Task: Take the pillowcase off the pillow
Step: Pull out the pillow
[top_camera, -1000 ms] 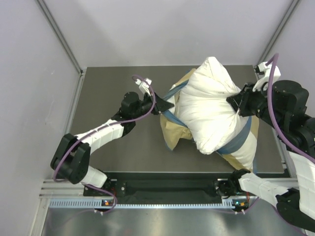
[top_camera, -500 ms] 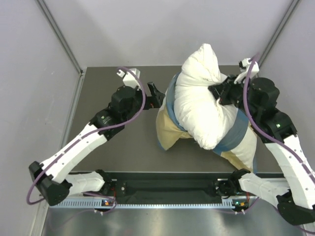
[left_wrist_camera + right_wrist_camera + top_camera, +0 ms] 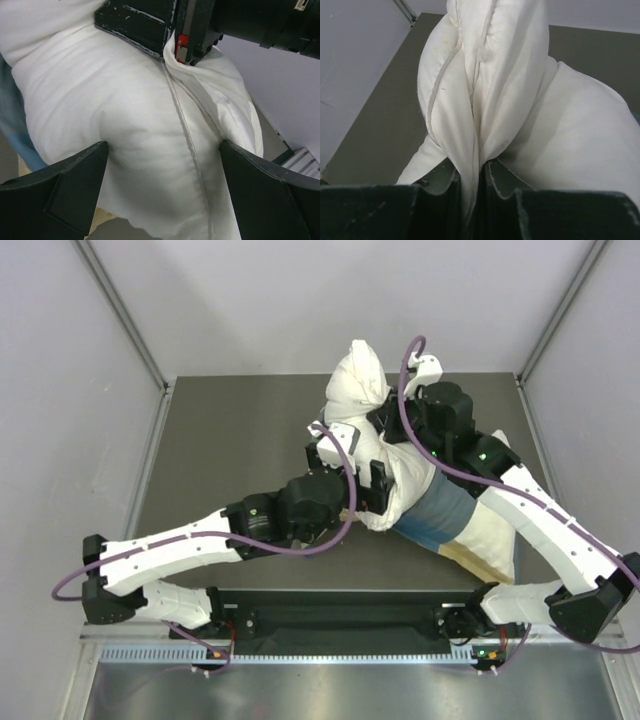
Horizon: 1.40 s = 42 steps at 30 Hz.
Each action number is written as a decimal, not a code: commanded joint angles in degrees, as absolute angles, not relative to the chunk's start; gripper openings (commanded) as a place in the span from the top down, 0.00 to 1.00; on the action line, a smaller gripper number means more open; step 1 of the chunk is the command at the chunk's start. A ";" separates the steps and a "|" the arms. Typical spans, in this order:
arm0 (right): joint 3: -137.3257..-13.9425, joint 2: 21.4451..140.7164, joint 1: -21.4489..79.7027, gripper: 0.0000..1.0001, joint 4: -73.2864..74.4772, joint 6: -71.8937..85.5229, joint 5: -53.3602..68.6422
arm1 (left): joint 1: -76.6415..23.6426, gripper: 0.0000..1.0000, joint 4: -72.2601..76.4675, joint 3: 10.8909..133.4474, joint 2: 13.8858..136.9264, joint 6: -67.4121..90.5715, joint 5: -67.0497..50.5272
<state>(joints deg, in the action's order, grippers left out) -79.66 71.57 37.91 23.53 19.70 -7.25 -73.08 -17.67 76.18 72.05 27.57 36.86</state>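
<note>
Right gripper (image 3: 477,176): pinching narrow on a gathered fold of the pillow (image 3: 505,75), with the seam running down between its jaws and the white end rising beyond it.
Left gripper (image 3: 164,167): standing wide and holding nothing, its two fingers (image 3: 70,180) straddling the pillow's bulging middle. Whether they are touching it is hard to tell.
Pillow's place: lying aslant across the right half of the table (image 3: 220,440), its bare white end pointing toward the back wall and its near end sitting inside the cover.
Pillowcase (image 3: 440,515): bunching around the pillow's near half, a blue band wrapping the waist and tan cloth trailing toward the near right corner under the right arm.
Step in hand: by the pose, the left is lining up for a hold while the right is anchoring the cushion.
Doing it well: the left should be going for cover cloth only, at the blue edge, not the white filling. The right should be holding firm and drawing away from the cover, so the two are parting rather than travelling together.
Writing: none readable; a small red tab (image 3: 181,47) on the right gripper is showing no legible text.
</note>
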 commanded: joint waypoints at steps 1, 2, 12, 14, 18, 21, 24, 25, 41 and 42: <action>-82.88 72.15 39.37 1.00 19.07 19.34 -13.71 | -73.65 0.01 -14.07 79.36 74.18 26.72 38.15; -82.97 72.77 40.33 1.00 19.16 19.07 -14.15 | -73.65 0.01 -12.76 79.28 74.44 26.81 37.10; -84.28 75.49 45.09 1.00 19.25 18.28 -18.28 | -73.30 0.01 -8.25 77.16 74.97 25.75 37.71; -84.37 76.02 45.87 1.00 19.42 18.02 -19.15 | -73.30 0.01 -8.44 78.13 75.67 26.54 36.48; -84.81 76.55 46.41 1.00 20.04 18.02 -19.77 | -73.48 0.01 -4.05 76.12 73.74 27.95 33.84; -85.16 76.82 46.76 1.00 20.39 17.58 -20.30 | -73.39 0.01 -7.54 78.21 75.14 27.95 35.15; -85.52 77.08 46.85 1.00 20.83 17.14 -21.00 | -73.56 0.01 -7.21 78.49 74.62 29.17 32.61; -85.52 76.99 46.85 1.00 21.09 17.14 -21.09 | -73.74 0.01 -6.16 77.70 74.27 29.09 32.61; -86.66 77.96 47.63 1.00 21.71 16.96 -21.80 | -74.00 0.01 -4.82 76.46 71.01 27.33 37.01; -86.83 78.13 47.64 1.00 21.80 17.05 -21.80 | -74.00 0.01 -6.57 77.68 72.06 27.68 36.91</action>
